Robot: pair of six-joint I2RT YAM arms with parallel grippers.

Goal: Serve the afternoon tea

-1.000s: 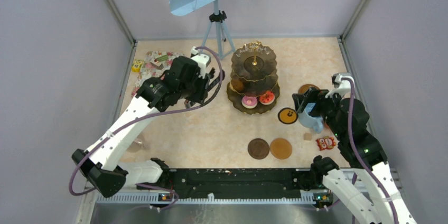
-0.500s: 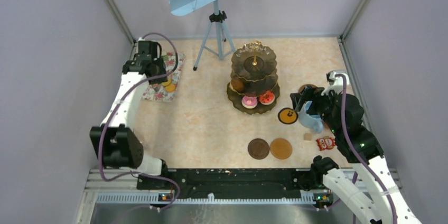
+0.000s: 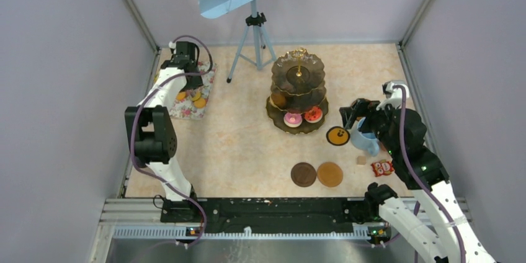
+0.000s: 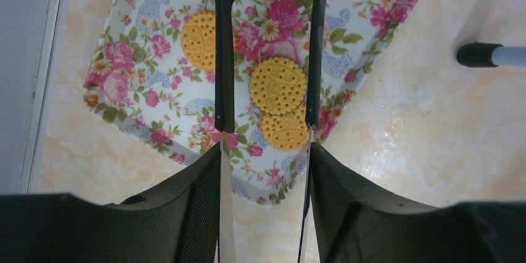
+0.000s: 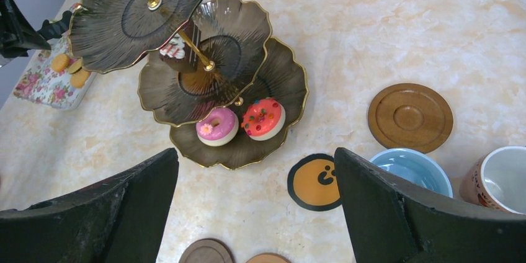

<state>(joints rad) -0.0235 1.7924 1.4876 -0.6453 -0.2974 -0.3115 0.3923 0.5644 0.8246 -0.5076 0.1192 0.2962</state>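
**Overhead view.** We find the dark, gold-rimmed three-tier stand (image 3: 286, 69) upright just above the centre of the frame. A dark coaster (image 3: 303, 174) and a lighter coaster (image 3: 329, 174) lie side by side at lower centre.

**Right wrist view.** On the stand's lowest tier, at its lower edge, a pink doughnut (image 5: 217, 125) and a red-iced cake (image 5: 263, 118) sit just beside each other. The right gripper (image 5: 254, 151) has its jaws spread wide with nothing between them. At lower right we see a light blue mug (image 5: 412, 170), with a white-lined mug (image 5: 502, 179) just beside it at the frame's edge. A bare brown coaster (image 5: 409, 116) lies above the blue mug. An orange-and-black disc (image 5: 314, 182) lies between that mug and the stand.

**Left wrist view.** The left gripper (image 4: 265, 146), which hangs at the overhead view's upper left, is above the floral mat (image 4: 142, 77). Its jaws are at a middling gap, closed on the black tongs (image 4: 224, 58). The two tong arms run up the frame on either side of a round yellow biscuit (image 4: 278, 85). That biscuit overlaps a second biscuit (image 4: 285, 128) below it. A third biscuit (image 4: 201, 40) lies at upper left, partly behind one tong arm.
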